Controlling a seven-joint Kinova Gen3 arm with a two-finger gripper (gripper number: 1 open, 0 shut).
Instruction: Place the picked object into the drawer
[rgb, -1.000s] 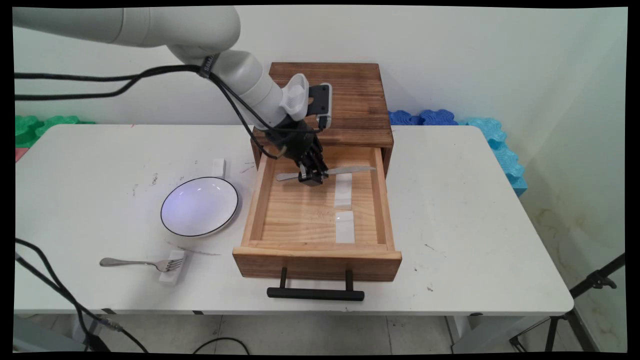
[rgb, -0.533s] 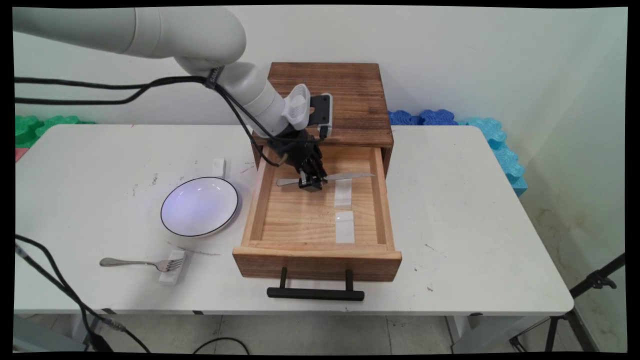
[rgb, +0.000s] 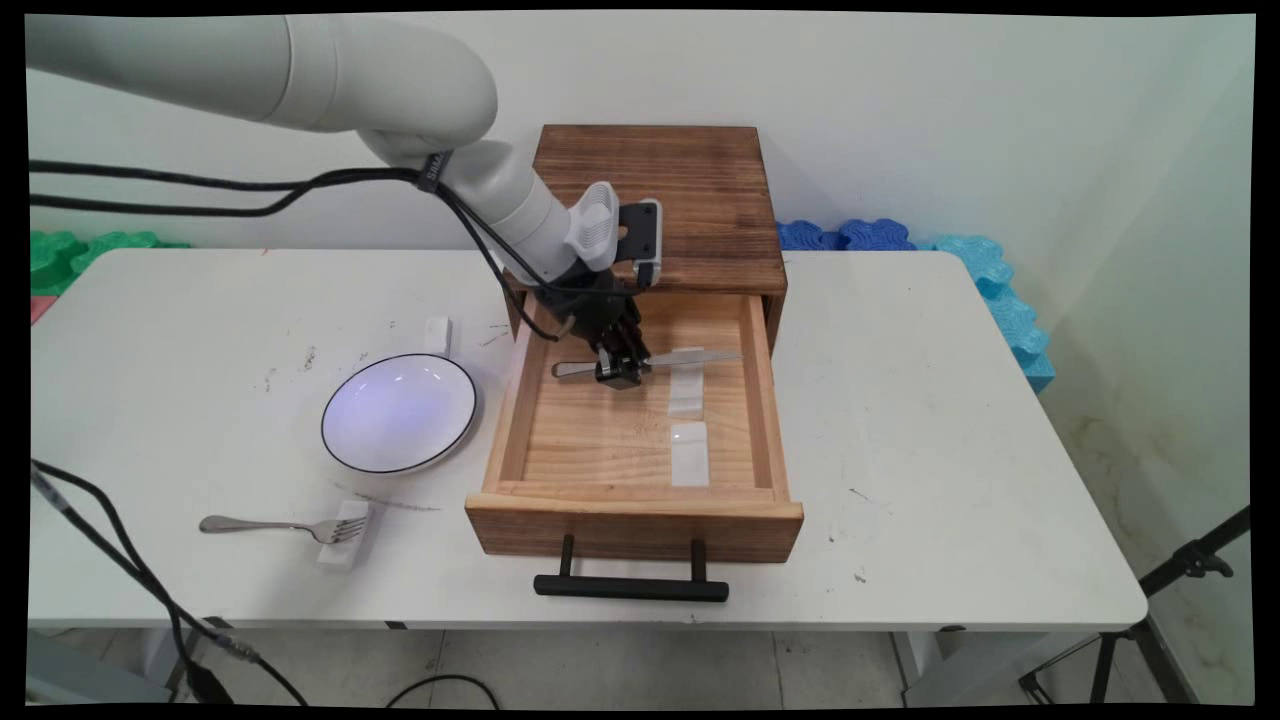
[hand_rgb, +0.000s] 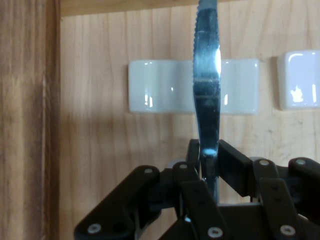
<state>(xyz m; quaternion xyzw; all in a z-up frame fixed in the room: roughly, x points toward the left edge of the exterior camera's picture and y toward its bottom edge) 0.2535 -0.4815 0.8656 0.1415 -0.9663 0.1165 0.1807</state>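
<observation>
A: Inside the open wooden drawer (rgb: 634, 440), what does the gripper (rgb: 620, 372) have?

B: A table knife (rgb: 650, 360) — its fingers (hand_rgb: 235, 167) are pinched on the knife near mid-length, handle sticking out toward the drawer's left wall, blade toward the right wall.

A: So the long axis runs across the drawer?

B: Yes, side to side, nearly level. In the hand view the serrated blade (hand_rgb: 207, 85) crosses over a white ceramic rest (hand_rgb: 160, 93) on the drawer floor; whether it touches, I cannot tell.

A: Anything beside it?

B: A second white rest (rgb: 689, 453) nearer the drawer front. On the table (rgb: 1000, 500), left of the drawer — a black-rimmed white bowl (rgb: 398, 412) and a fork (rgb: 270, 525) with its tines on a white block (rgb: 343, 536).
</observation>
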